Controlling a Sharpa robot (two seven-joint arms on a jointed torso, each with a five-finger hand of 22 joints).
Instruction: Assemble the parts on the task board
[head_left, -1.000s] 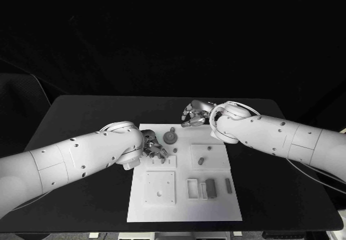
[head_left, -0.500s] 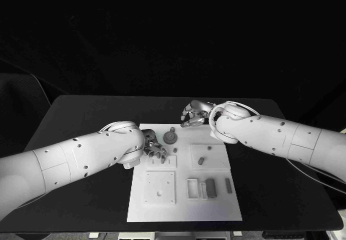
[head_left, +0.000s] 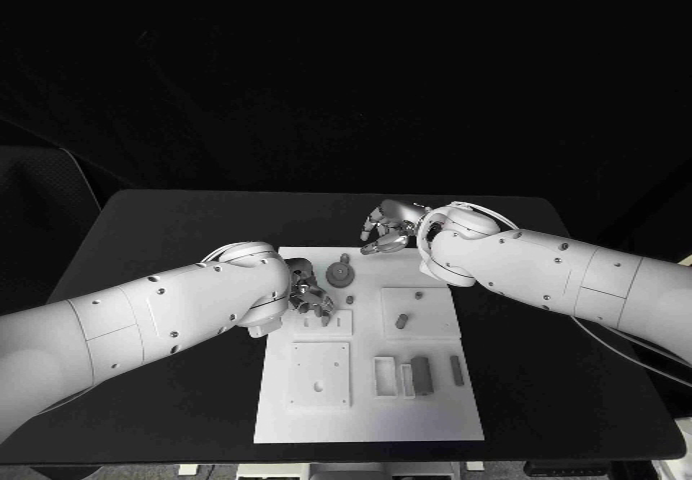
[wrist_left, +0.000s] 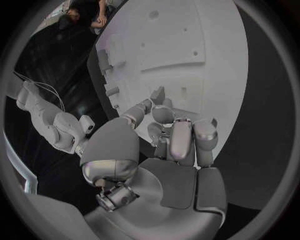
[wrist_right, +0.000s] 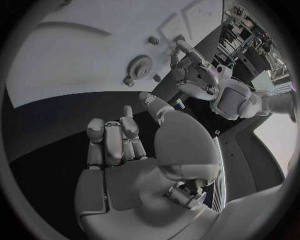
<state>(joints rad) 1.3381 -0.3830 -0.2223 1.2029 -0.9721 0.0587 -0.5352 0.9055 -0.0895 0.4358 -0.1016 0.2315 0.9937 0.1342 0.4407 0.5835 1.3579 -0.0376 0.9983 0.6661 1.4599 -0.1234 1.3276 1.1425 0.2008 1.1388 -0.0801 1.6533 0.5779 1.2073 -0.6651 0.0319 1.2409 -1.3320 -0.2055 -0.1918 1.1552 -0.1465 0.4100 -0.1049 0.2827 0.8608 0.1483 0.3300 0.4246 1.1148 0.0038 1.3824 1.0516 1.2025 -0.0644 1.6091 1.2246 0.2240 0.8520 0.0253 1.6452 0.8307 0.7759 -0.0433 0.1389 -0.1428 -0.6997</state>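
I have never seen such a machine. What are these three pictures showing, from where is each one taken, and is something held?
It is a robot with two white arms, each ending in a silver hand. One picture looks down from its head; the two round ones come from cameras at its wrists. On the black table lies a white task board carrying small grey parts, among them a gear. The left hand is over the board, fingers curled in around a small part; whether it grips it is unclear. The right hand, beyond the board's far edge, holds nothing.
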